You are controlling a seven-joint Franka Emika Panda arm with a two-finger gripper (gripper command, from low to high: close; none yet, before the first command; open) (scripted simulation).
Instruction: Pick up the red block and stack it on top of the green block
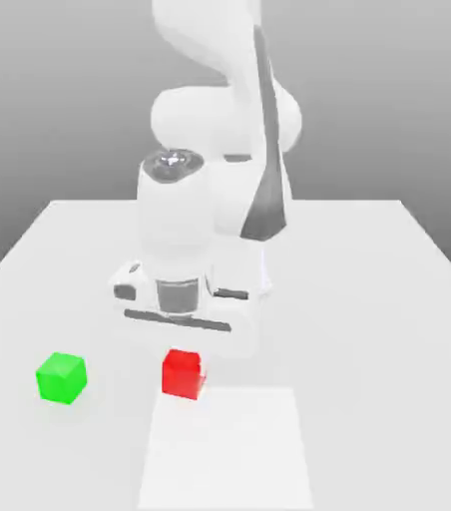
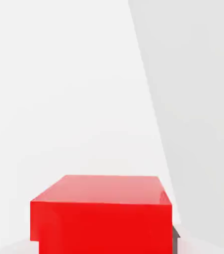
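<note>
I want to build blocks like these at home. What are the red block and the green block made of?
It is hard to say for sure, because these are simulator renders. The red block looks like smooth, hard plastic: flat even colour, sharp edges, and a faint shine near one top corner. The green block looks the same kind, plain and matte, with no wood grain or fabric texture.

You see a big white robot arm (image 1: 220,110) made of smooth, round, fat parts. A dark grey stripe runs down one side. One round cap on top is shiny grey. The hand part is white with dark grey bands.
</note>
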